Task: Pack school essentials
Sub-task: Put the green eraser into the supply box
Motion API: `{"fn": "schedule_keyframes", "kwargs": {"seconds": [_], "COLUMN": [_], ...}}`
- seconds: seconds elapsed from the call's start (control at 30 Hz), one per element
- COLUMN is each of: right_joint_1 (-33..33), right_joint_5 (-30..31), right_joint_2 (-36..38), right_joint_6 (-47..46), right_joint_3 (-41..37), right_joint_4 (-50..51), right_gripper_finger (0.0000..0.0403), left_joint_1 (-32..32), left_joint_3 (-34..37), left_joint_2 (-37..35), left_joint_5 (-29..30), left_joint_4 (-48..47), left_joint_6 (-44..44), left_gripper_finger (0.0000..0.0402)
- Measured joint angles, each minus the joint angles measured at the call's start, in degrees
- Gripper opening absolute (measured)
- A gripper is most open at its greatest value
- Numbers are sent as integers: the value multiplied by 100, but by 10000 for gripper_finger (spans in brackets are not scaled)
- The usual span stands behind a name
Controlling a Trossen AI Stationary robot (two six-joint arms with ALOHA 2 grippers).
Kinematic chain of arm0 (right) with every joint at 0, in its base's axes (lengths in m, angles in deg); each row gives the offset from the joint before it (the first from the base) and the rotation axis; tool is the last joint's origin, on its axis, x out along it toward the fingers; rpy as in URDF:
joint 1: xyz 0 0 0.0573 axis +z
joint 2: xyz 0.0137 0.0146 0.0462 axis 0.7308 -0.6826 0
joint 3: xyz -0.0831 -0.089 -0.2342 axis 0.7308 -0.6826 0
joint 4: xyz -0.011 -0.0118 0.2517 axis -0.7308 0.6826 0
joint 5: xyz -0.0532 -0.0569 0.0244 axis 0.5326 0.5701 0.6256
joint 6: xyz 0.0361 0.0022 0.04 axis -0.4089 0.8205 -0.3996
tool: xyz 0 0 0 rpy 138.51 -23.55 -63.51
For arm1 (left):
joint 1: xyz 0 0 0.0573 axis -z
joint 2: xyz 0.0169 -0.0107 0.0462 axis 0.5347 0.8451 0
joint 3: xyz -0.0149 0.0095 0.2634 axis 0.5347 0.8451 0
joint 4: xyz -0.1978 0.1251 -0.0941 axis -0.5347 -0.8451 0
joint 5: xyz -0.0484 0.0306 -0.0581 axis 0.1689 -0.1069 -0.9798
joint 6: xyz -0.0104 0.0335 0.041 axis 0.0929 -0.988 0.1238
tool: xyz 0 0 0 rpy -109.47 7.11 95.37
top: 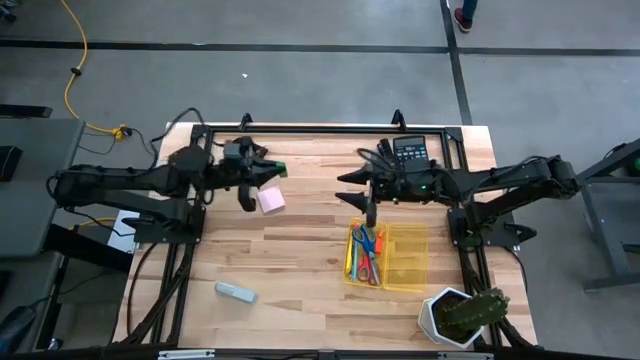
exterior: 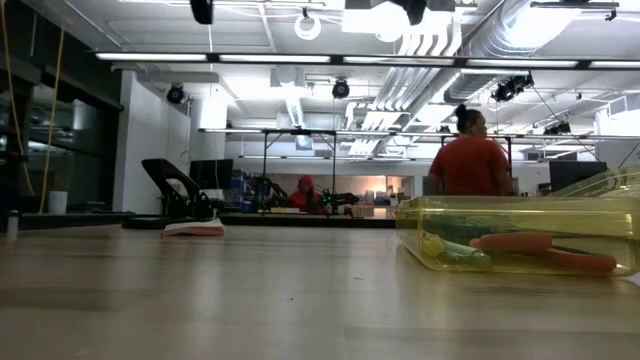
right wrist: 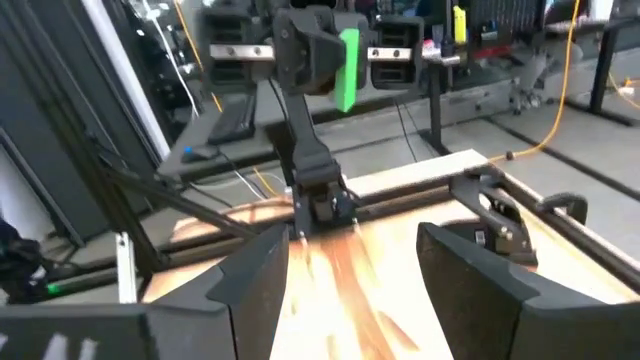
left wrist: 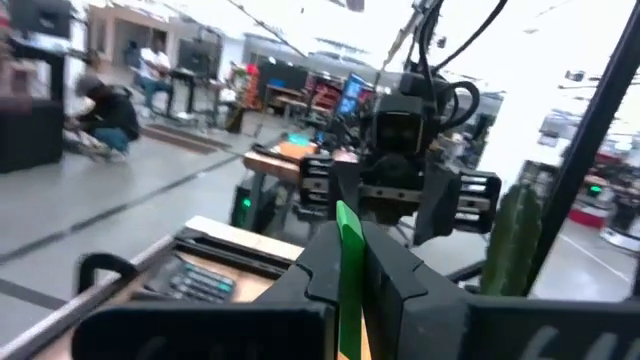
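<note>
Small green rubber eraser (right wrist: 347,54) — clamped in the left gripper (top: 272,170), raised clear, presumably for carriage to the yellow plastic tray (top: 405,268); right gripper (top: 360,188) spread, unladen.

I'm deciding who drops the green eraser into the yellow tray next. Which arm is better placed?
Left. Its gripper already clamps the green eraser. The right gripper is open and empty, nearer the yellow tray.
</note>
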Motion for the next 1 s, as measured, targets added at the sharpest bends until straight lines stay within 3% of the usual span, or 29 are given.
{"fn": "schedule_keyframes", "kwargs": {"seconds": [0.2,0.53,0.8,1.0], "right_joint_1": [-13,-82,-125,-125], "right_joint_5": [24,-8,-59,-79], "right_joint_2": [-681,-1443,-1332,-1227], "right_joint_6": [-105,250,309,311], "right_joint_3": [28,812,918,918], "right_joint_4": [-544,-461,-361,-342], "right_gripper_finger": [215,215,211,145], "left_joint_1": [66,70,62,12], "left_joint_3": [-144,-920,-946,-946], "left_joint_2": [885,1979,1939,1872], "left_joint_5": [-244,-692,-679,-627], "left_joint_4": [509,545,386,341], "left_joint_6": [196,170,55,10], "left_gripper_finger": [4,4,4,4]}}
